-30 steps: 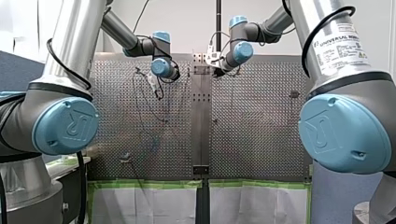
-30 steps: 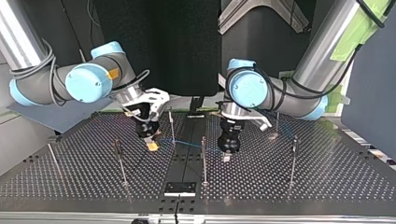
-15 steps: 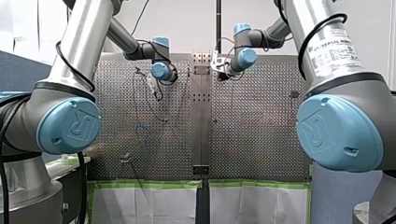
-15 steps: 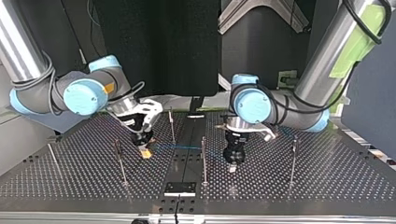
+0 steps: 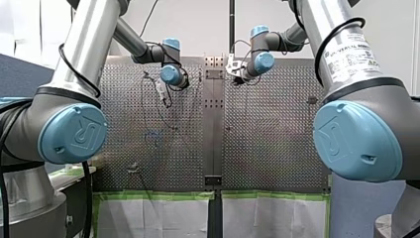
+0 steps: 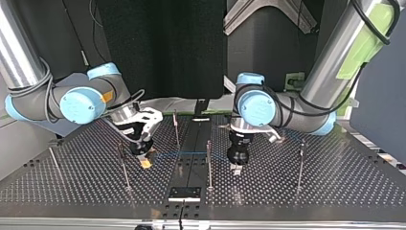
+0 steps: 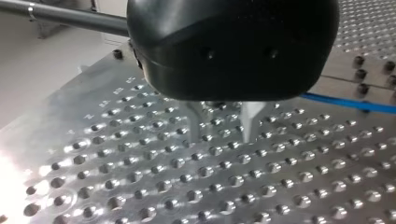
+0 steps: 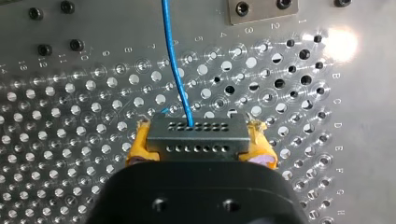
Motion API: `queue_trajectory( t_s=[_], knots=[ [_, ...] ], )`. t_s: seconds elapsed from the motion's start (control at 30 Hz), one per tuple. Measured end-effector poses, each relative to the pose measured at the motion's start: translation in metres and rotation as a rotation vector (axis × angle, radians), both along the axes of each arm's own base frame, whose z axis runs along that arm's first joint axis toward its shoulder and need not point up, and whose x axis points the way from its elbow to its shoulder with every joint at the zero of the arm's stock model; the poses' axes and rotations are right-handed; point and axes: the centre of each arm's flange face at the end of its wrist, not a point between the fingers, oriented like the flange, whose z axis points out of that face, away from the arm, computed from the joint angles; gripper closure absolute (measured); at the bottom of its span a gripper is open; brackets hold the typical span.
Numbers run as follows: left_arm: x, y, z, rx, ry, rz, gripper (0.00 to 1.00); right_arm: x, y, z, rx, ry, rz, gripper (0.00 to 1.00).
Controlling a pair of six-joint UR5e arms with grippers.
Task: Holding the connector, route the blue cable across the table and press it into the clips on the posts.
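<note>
- Since a second ago, my right gripper (image 6: pixel 145 163) has shifted toward the top view's left and nearer the camera. My left gripper (image 6: pixel 236 168) has also come slightly nearer the camera.
- Front view: two arms counted, my left arm (image 5: pixel 74 59) and my right arm (image 5: pixel 346 54). Both reach to the far end of the perforated table (image 5: pixel 267 148). The fingers are too small to read here.
- Top view: five thin posts (image 6: pixel 208 163) counted on the table. One blue cable (image 6: pixel 186 154) runs level from my right gripper, past the middle post, toward my left gripper. Whether it sits in any clip cannot be told.
- Left wrist view: two metal fingers (image 7: pixel 252 123) stand apart just above the table with nothing between them. The cable comes in from the right and passes out of sight behind the gripper.
- Right wrist view: two yellow pads (image 8: pixel 140 147) are clamped on one connector (image 8: pixel 196 137), a dark grey block with two rows of small holes. The thin cable leaves the row farther from the gripper and runs ahead over the table.
</note>
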Motion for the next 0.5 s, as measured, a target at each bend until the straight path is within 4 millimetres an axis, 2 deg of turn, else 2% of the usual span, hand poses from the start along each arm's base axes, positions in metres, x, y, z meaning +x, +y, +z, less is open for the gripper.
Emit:
queue_trajectory(
  t_s=[0.03, 0.07, 0.3, 0.5],
  knots=[
    [-0.002, -0.001, -0.001, 0.008, 0.008, 0.000, 0.05, 0.000, 0.000, 0.000, 0.000, 0.000, 0.000, 1.00],
    [-0.003, -0.002, -0.001, 0.015, 0.014, 0.002, 0.00, 0.000, 0.000, 0.000, 0.000, 0.000, 0.000, 1.00],
    [-0.016, -0.001, -0.003, 0.069, 0.067, 0.044, 0.00, 0.003, 0.003, 0.000, 0.000, 0.002, 0.009, 1.00],
    [-0.042, 0.001, -0.001, 0.082, 0.119, 0.047, 0.00, 0.005, 0.005, 0.000, 0.000, 0.003, 0.014, 1.00]
  ],
)
